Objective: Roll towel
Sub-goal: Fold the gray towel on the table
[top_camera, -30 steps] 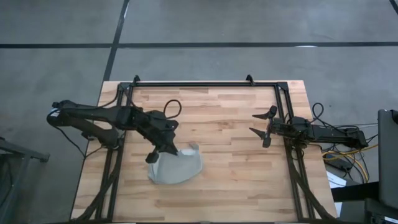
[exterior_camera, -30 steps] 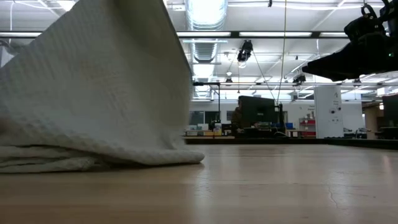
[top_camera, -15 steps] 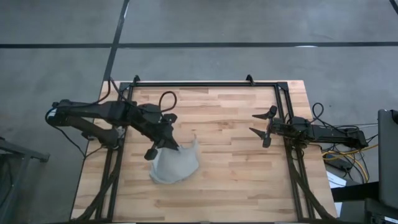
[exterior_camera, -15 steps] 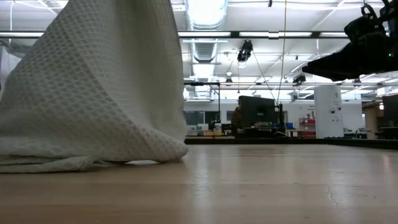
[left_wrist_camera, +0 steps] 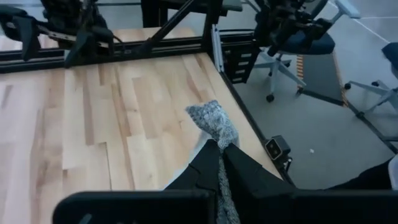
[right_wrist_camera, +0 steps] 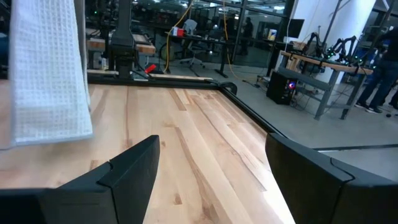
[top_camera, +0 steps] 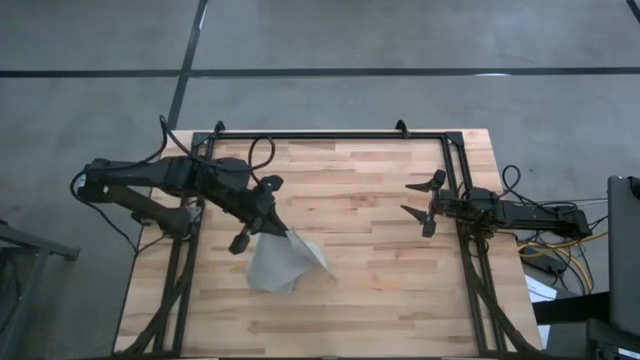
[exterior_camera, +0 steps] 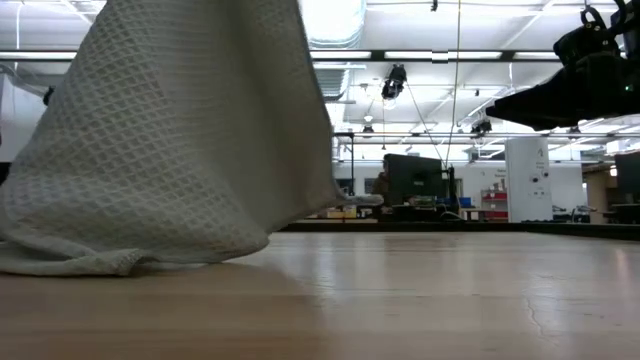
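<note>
The towel [top_camera: 282, 262], a light grey-blue waffle-textured cloth, hangs from my left gripper [top_camera: 278, 231] over the table's left-middle. Its lower end [exterior_camera: 70, 262] rests bunched on the wood. It fills the left of the low view [exterior_camera: 170, 130] and shows in the right wrist view [right_wrist_camera: 46, 68]. My left gripper is shut on the towel. My right gripper [top_camera: 425, 203] is open and empty above the table's right side, well apart from the towel. My left gripper pinches a bunched tip of the towel [left_wrist_camera: 211, 124] between its two fingers [left_wrist_camera: 245, 171]; a small tuft sticks out past the fingertips. The towel hangs below the gripper. Its lower end [top_camera: 275, 282] lies on the table.
A black frame [top_camera: 330, 134] runs along the table's far edge and down both sides. Bare wood [top_camera: 380, 280] lies between the towel and my right gripper. Office chairs [left_wrist_camera: 298, 37] stand on the floor beyond the table.
My left gripper has risen and gone a little toward the table's far edge with the towel. The towel's upper part has been drawn up and gathered narrower, while its lower end has stayed on the table.
</note>
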